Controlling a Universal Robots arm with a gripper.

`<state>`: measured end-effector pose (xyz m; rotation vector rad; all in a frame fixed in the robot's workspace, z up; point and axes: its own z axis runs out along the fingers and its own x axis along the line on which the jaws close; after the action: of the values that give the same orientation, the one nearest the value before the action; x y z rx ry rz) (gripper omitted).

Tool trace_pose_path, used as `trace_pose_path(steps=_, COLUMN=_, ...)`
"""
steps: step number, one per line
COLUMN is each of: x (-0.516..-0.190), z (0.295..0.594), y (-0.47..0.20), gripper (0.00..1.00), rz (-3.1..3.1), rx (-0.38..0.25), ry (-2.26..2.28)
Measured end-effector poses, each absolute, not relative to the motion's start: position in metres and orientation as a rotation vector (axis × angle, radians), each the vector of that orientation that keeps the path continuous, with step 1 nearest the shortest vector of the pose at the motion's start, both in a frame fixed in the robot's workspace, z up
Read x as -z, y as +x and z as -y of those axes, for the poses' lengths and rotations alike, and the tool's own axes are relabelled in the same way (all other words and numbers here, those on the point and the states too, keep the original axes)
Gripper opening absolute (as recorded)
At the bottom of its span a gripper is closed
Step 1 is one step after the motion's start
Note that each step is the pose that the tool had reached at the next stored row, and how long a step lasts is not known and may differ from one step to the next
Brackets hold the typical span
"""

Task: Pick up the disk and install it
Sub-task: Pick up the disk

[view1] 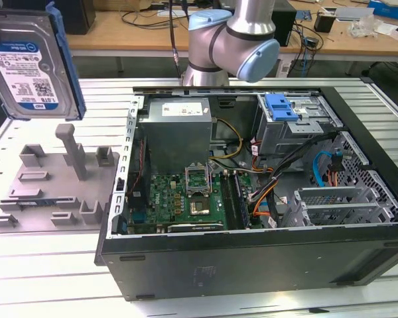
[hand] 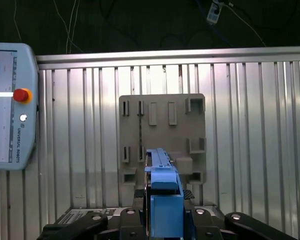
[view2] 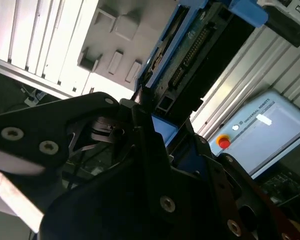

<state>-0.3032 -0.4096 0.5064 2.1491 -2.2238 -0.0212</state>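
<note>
Ribbed aluminium table (view1: pixel 46 265) under everything, cluttered workbenches behind it. Going from the exterior view's left: the disk (view1: pixel 30 63) hangs up in the air, label facing the camera and its blue frame along the edge, well clear of the grey holder plate (view1: pixel 53 192) lying on the table below it. That plate sits just beside the wall of the computer case (view1: pixel 252 265), which lies on its side with the top open.

Inside the case: power supply (view1: pixel 179 129) at the back, motherboard (view1: pixel 186 195) in front of it, a tangle of cables (view1: pixel 265 199), then the metal drive cage (view1: pixel 298 129) with a blue latch (view1: pixel 282 106) on top, toward the exterior view's right. My arm (view1: pixel 232 40) rises behind the case's back edge. Open table to the left and front of the plate.

In the first wrist view my gripper (hand: pixel 164 194) is clamped on the disk's blue edge, the plate straight below and the control pendant (hand: pixel 7 105) off to one side on the table. In the second wrist view the black fingers (view2: pixel 147 135) pinch the disk from both sides.
</note>
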Motion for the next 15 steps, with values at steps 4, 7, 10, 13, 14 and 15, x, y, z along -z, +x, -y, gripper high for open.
trace_pose_path(steps=4, x=-0.507, z=0.422, y=-0.282, gripper=0.36, rz=2.224, rx=0.021, ry=2.149)
trace_pose_path(steps=7, x=-0.507, z=0.431, y=-0.266, gripper=0.36, rz=2.224, rx=0.021, ry=2.149)
trace_pose_path(steps=10, x=-0.507, z=0.439, y=-0.253, gripper=0.36, rz=2.224, rx=0.021, ry=2.149)
trace_pose_path(steps=13, x=-0.508, z=0.447, y=-0.238, gripper=0.36, rz=2.224, rx=0.021, ry=2.149)
trace_pose_path(steps=14, x=-0.508, z=0.448, y=-0.235, gripper=0.36, rz=2.224, rx=0.021, ry=2.149)
trace_pose_path(steps=15, x=-0.508, z=0.451, y=-0.229, gripper=0.36, rz=2.223, rx=0.021, ry=2.149)
